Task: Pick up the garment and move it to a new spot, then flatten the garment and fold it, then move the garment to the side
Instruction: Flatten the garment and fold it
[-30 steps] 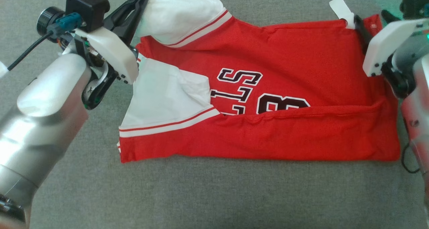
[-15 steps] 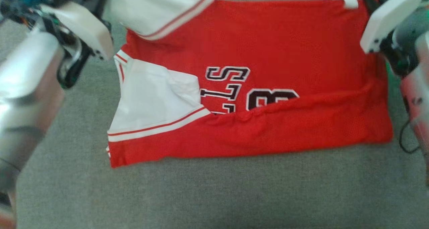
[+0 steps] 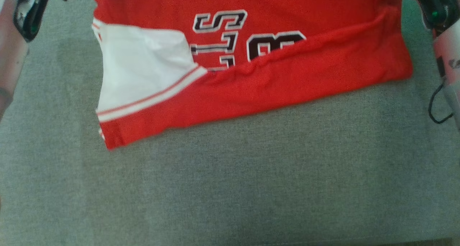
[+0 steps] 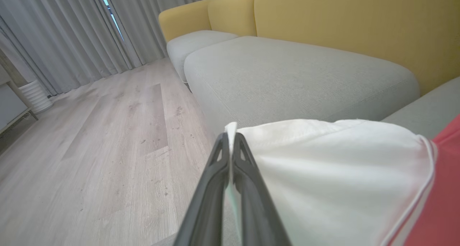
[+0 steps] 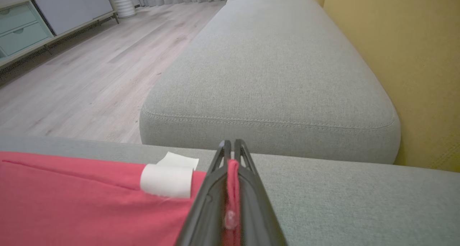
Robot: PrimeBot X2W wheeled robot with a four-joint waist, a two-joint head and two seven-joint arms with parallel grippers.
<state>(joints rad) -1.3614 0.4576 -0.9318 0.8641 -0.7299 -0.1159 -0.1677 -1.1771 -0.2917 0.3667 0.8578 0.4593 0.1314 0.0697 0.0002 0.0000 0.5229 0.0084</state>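
Note:
The garment (image 3: 273, 80) is a red jersey with white sleeves and dark lettering, spread on the grey cushion (image 3: 230, 188), its upper part running off the top of the head view. In the left wrist view my left gripper (image 4: 231, 140) is shut on the edge of the white sleeve (image 4: 323, 174). In the right wrist view my right gripper (image 5: 230, 145) is shut on a red corner (image 5: 233, 181) of the jersey, next to a white tag (image 5: 167, 179). The left arm (image 3: 14, 41) and right arm (image 3: 445, 41) show at the head view's top corners.
Yellow sofa backs (image 4: 352, 30) rise behind the grey cushions (image 5: 280, 73). A wooden floor (image 4: 90, 138), grey curtains (image 4: 54, 33) and a low cabinet (image 5: 43, 19) lie beyond. A black cable (image 3: 436, 105) hangs by the right arm.
The arms have moved forward with the jersey, so the jersey and both arms now sit higher in the picture. Both grippers now hold the jersey's far corners, and its near hem now slants.

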